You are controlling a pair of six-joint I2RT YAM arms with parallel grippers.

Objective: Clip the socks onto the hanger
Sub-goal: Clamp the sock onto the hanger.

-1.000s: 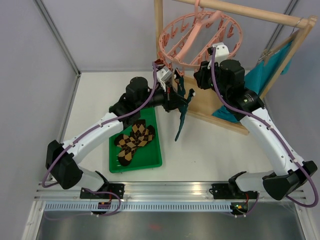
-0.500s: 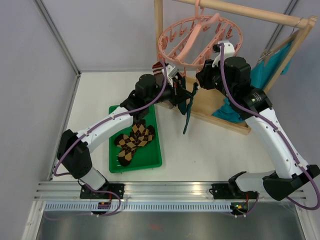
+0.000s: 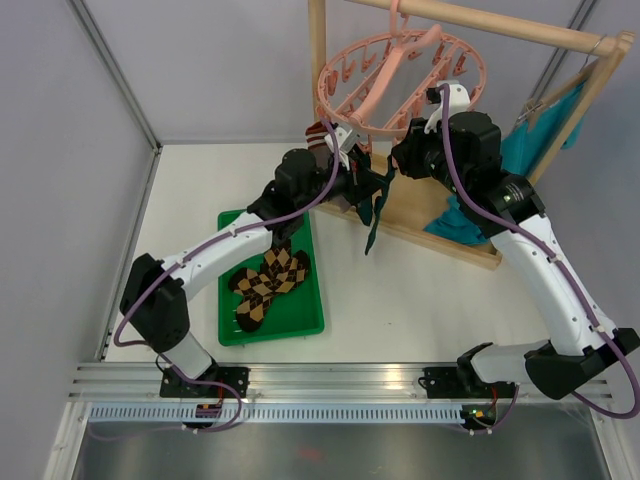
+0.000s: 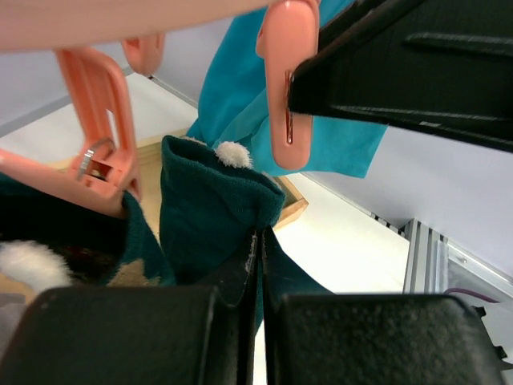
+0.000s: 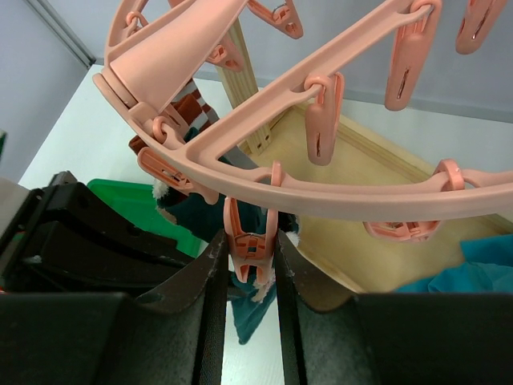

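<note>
The teal sock (image 3: pixel 372 222) is hanging in the air just under the near-left part of the hanger (image 5: pixel 361 196). Its top is being held up and its toe is dangling free above the table (image 3: pixel 420 300).

The left gripper (image 4: pixel 258 257) is clenching it. In the left wrist view the two black fingers are pressing together on a fold of the fabric, and the sock's upper edge is standing just below the pegs.

The right gripper (image 5: pixel 251 265) is reaching in under the ring from the right. Its fingers are squeezing one peg (image 5: pixel 251 241) between them, with the teal fabric just beneath that peg. The two grippers are sitting close to each other, tip to tip.

A striped sock (image 5: pixel 196 108) is hanging at the ring's left side, near the post. The argyle socks (image 3: pixel 268 280) are lying crossed over each other in a green tray (image 3: pixel 275 335), which is resting on the table's left half, well apart from the hanger.

The hanger's hook is hanging over the top bar of a wooden frame (image 3: pixel 317 50), whose base board is lying on the table behind the teal sock. A bright teal cloth (image 3: pixel 535 135) is draping from the frame's right side.

The table is white and matt, and grey walls (image 3: pixel 200 70) are closing it in at the back and on both sides. An aluminium rail (image 3: pixel 340 385) is running along the near edge, carrying both arm bases.
</note>
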